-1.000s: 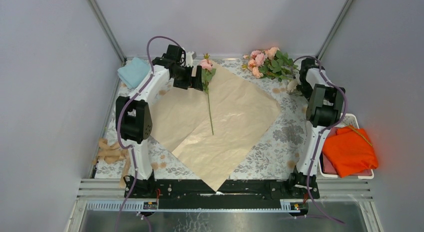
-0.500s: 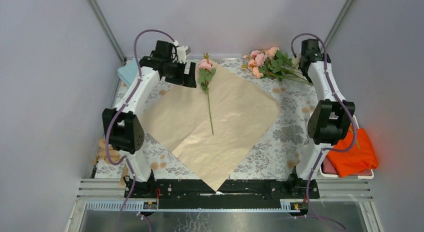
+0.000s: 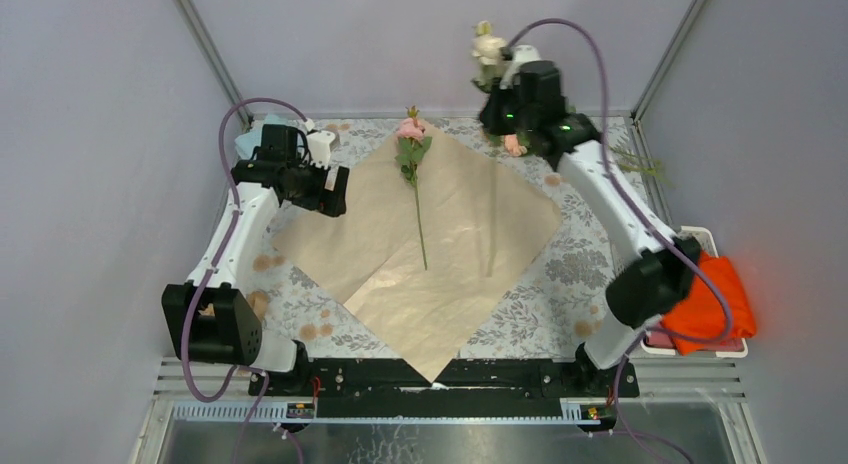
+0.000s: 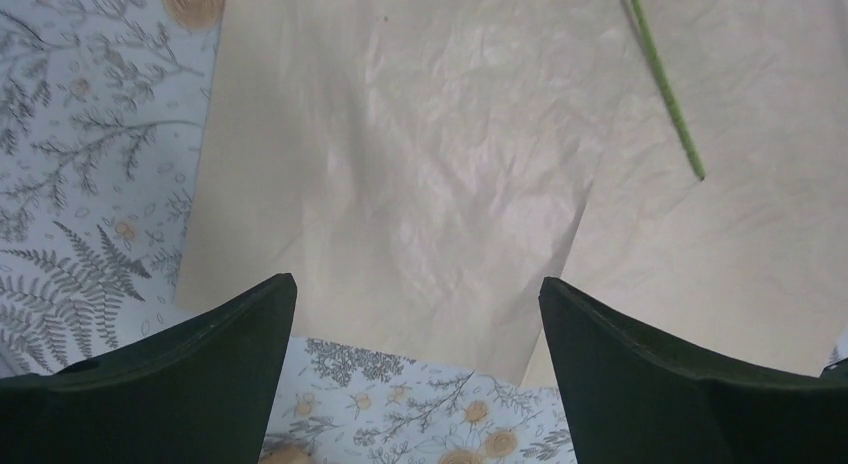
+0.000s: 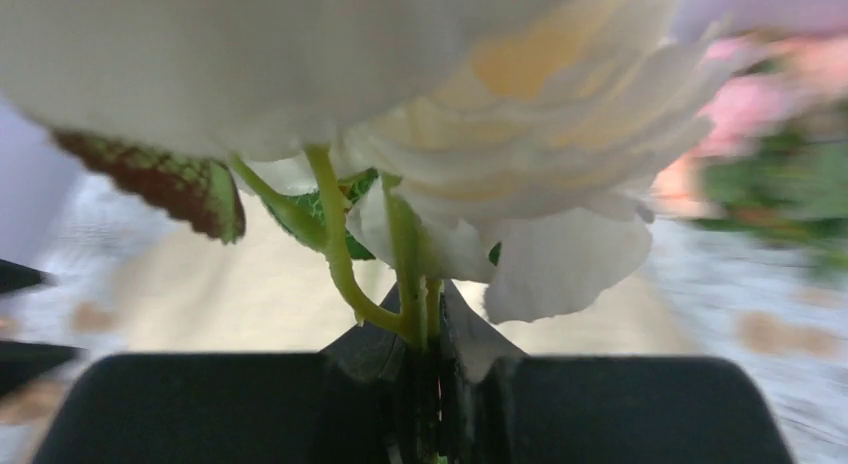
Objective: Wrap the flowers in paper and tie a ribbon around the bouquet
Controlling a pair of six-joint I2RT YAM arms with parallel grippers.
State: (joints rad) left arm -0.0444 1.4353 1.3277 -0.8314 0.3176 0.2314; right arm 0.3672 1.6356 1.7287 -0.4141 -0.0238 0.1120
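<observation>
1. Top view: your right gripper (image 3: 493, 76) is holding a cream rose (image 3: 487, 46) in the air at the upper middle of the frame, jaws pinched on its stem. The paper (image 3: 470, 234) is lying flat as a diamond in the centre. A pink rose (image 3: 411, 131) is resting on it, head at the top corner and stem pointing down the frame. Your left gripper (image 3: 335, 192) is hanging wide open and empty over the paper's left corner. The remaining flowers (image 3: 515, 144) are peeking out from behind the right arm.
2. Left wrist view: both fingers (image 4: 200, 364) are standing far apart at the bottom of the frame, gripping nothing. Paper is filling most of the frame, with the pink rose's stem end in the upper right.
3. Right wrist view: the fingers are squeezing the green stem just under the bloom, which is filling the upper frame. I judge you should be aiming to lay this rose just beside the pink one, heads together and stems parallel. Lower it fully before opening, so the stem is not dragging the paper.
</observation>
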